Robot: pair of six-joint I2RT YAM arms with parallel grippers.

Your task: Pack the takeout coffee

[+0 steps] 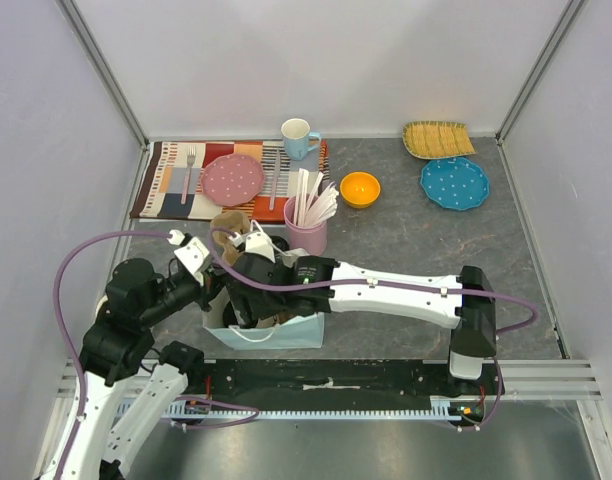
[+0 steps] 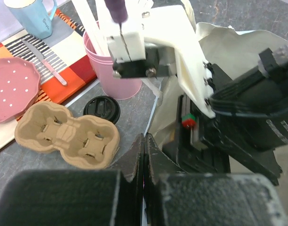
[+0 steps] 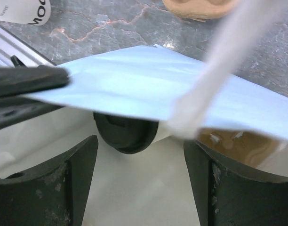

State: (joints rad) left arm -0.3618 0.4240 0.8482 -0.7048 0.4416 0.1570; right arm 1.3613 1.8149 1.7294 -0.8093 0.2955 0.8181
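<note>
The takeout coffee (image 3: 126, 136) sits inside the light-blue bag (image 1: 286, 330), between the wide-spread, untouching fingers of my right gripper (image 3: 141, 143).
Its black lid is toward the left of my right wrist view, so it lies on its side in the bag, with part of the white body showing. Only that view shows it clearly; from above, my arms cover part of the bag's mouth, but the dark lid shows. My left gripper (image 2: 144, 141) is clamped on the bag's rim.

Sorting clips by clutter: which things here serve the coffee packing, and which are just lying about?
Job: takeout coffee, light-blue paper bag, right pincer, left pincer pinching its rim.

Lying about: cardboard cup carrier, loose black lid, pink cup of sticks, light-blue mug, pink plate, fork, knife, striped placemat, orange bowl, blue plate, woven tray.
</note>
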